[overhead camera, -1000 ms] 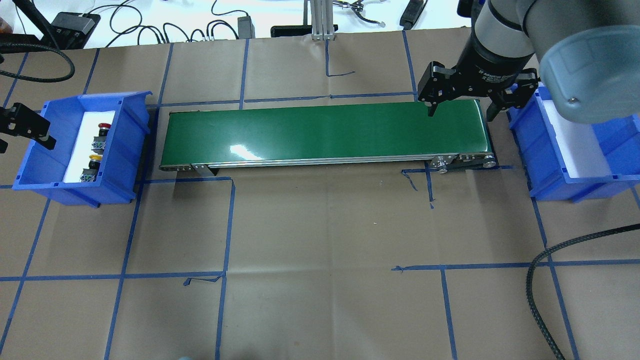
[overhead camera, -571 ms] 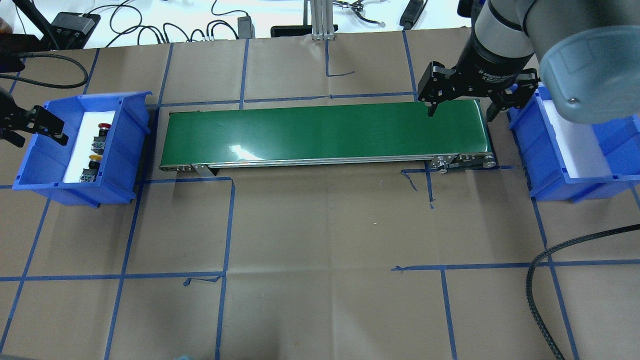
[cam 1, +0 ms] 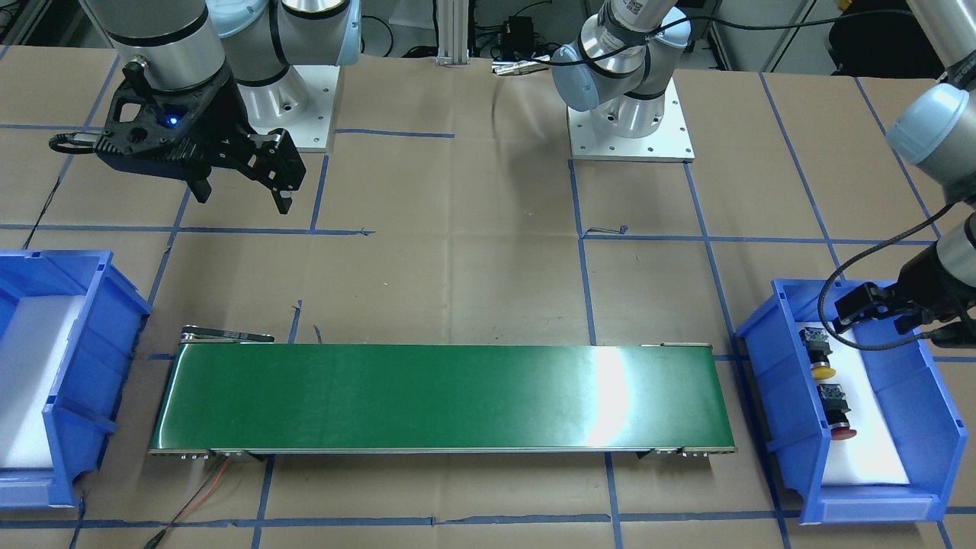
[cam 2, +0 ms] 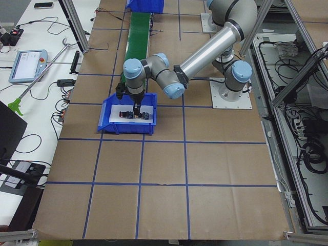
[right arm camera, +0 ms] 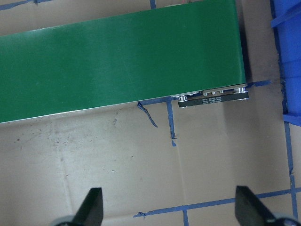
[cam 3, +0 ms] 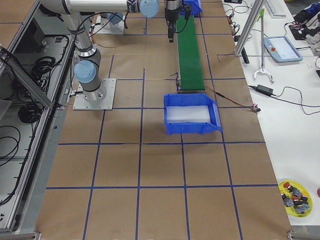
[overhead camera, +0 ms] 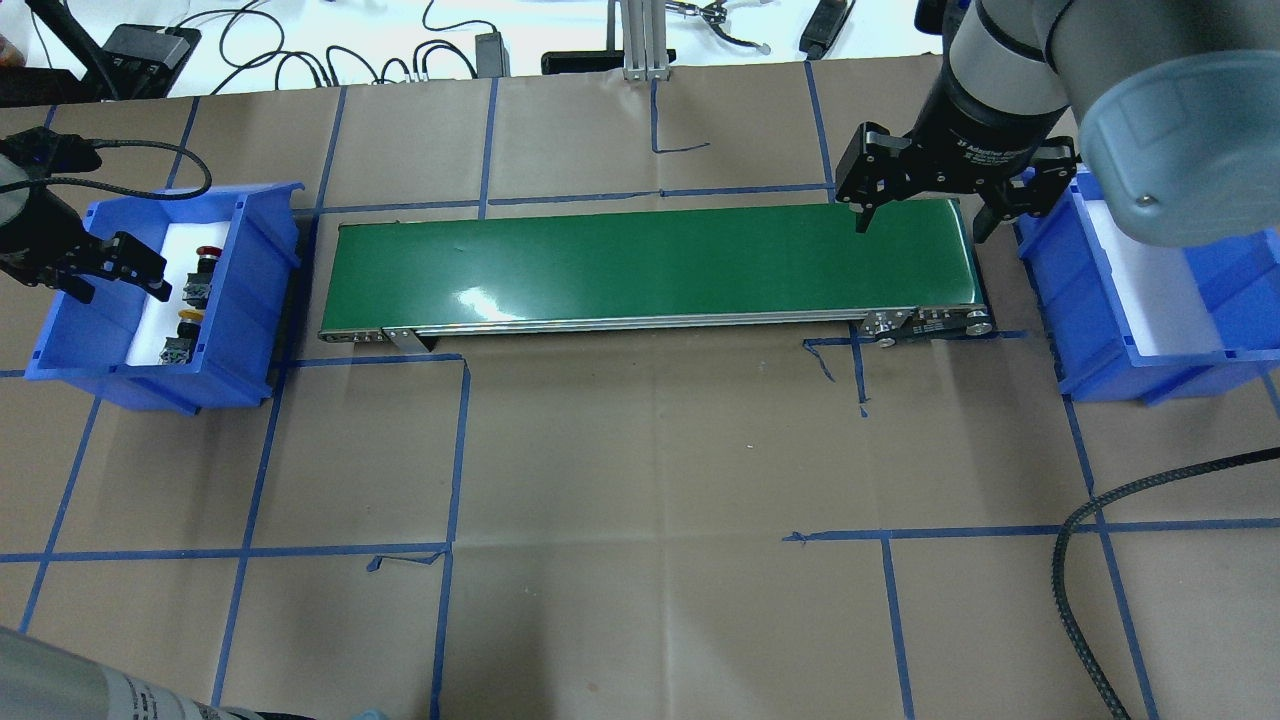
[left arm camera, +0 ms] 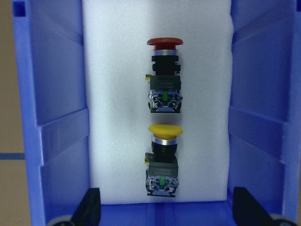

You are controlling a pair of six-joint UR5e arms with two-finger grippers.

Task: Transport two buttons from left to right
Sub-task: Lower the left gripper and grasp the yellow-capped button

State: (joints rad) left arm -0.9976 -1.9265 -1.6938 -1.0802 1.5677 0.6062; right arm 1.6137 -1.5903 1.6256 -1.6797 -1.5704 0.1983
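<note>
Two buttons lie in line on white foam in the left blue bin (overhead camera: pixel 60 335): the red button (overhead camera: pixel 208 256) (left arm camera: pixel 164 70) farther back, the yellow button (overhead camera: pixel 188 318) (left arm camera: pixel 163 136) nearer. Each has a black body and a grey-green rear block. My left gripper (overhead camera: pixel 118 285) (left arm camera: pixel 165 192) hangs open above the bin, its fingers either side of the foam and touching neither button. My right gripper (overhead camera: pixel 920 222) (right arm camera: pixel 168 195) is open and empty, high over the right end of the green conveyor belt (overhead camera: pixel 650 265). The right blue bin (overhead camera: pixel 1100 330) holds only white foam.
The belt runs between the two bins on brown paper marked with blue tape. A black braided cable (overhead camera: pixel 1075 560) loops at the front right. Cables and an aluminium post (overhead camera: pixel 640 40) stand past the far edge. A yellow plate (cam 3: pixel 295 192) of parts sits off to the side.
My left gripper has moved right, from the bin's outer left wall to above its inside. The right arm and both buttons have not moved.
</note>
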